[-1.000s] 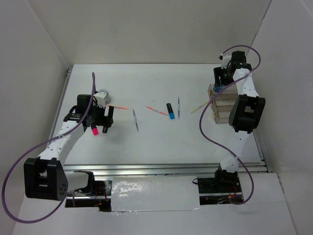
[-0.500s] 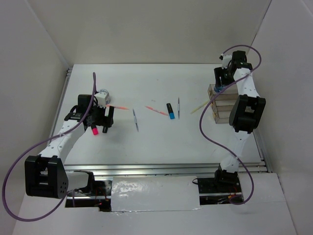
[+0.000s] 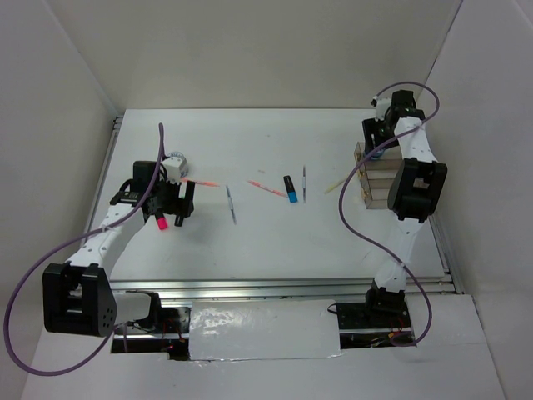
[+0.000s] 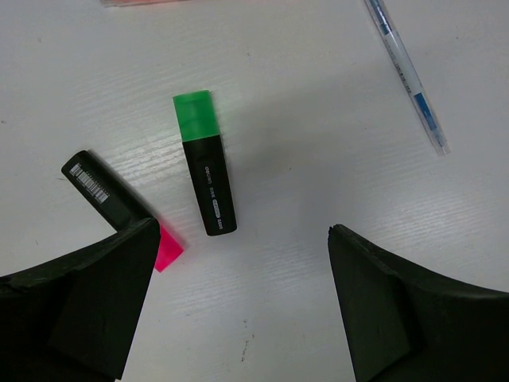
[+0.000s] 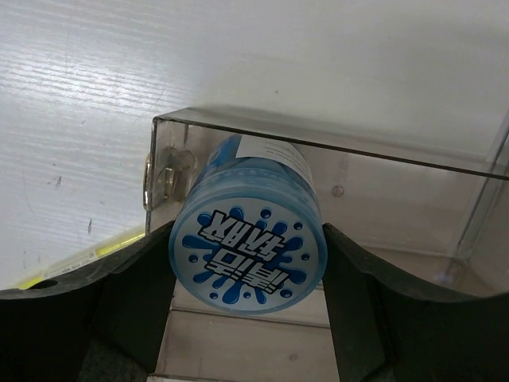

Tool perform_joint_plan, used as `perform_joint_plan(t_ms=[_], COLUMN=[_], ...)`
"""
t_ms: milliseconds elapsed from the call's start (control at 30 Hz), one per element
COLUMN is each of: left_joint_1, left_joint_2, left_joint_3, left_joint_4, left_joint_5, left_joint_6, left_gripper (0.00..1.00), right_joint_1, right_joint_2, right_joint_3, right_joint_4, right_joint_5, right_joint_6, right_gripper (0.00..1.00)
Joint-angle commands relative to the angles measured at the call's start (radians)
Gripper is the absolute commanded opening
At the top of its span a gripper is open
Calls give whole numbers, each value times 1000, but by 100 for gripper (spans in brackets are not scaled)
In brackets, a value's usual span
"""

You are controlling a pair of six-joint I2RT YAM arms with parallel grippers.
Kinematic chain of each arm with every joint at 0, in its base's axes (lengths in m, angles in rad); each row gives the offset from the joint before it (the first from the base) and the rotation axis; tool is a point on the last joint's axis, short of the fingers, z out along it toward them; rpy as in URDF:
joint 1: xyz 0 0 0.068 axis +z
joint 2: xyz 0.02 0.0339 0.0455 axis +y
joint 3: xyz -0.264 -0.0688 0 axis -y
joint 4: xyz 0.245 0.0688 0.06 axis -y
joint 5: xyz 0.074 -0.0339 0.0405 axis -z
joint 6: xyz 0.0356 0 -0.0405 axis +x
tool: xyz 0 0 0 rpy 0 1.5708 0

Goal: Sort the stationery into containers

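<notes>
Worktop [image 3: 266, 250] first: carries loose stationery across its middle and left side. Next, organiser tray [image 3: 376, 190]: sits against the right edge toward the far right corner, long side along that edge.

Right tool [image 5: 246, 294]: hangs at the tray's far compartment, clamped on small tub [image 5: 248, 255] by its round sides, printed face toward the wrist camera. Cannot tell whether the tub rests inside or just above. Probably light, rigid and smooth, so suits a grip across the diameter.

Left tool [image 4: 238, 310]: hovers near the left edge, fingers spread wide, holding nothing.

Below it, green highlighter [image 4: 205, 163]: lies flat, long axis nearly up-down in the left wrist view, cap at the top end. Looks light, stiff and a little slick. Best pinched across the black barrel at mid-length.

Just beside it, pink highlighter [image 4: 107, 195]: lies slanted, cap partly hidden under one finger.

Farther right, silver pen [image 4: 407, 76]: thin, likely to roll.
</notes>
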Motion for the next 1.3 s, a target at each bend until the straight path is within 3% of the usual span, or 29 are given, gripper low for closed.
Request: perform_joint_plan(t_ms=[0, 333, 533, 867, 1100, 1267], left_joint_1=[8, 39, 80, 146, 149, 146], left_joint_2=[12, -11, -8, 409, 676, 767], left_joint_3=[28, 66, 177, 503, 733, 813], left_joint_4=[31, 33, 109, 119, 56, 33], left_joint_5=[26, 72, -102, -138, -17, 32], left_joint_6=[-10, -25, -70, 21, 27, 25], left_gripper=[99, 99, 99, 99, 99, 97], right_joint_1=[4, 4, 12, 26, 24, 21], right_joint_2=[2, -33, -181, -446, -565, -594], right_joint_3=[60, 89, 51, -280, -443, -483], right_joint_4=[12, -17, -46, -26, -17, -25], right_joint_5=[-3, -21, -72, -184, -202, -207], right_joint_6=[7, 41, 81, 148, 148, 136], right_gripper=[73, 95, 95, 100, 100, 100])
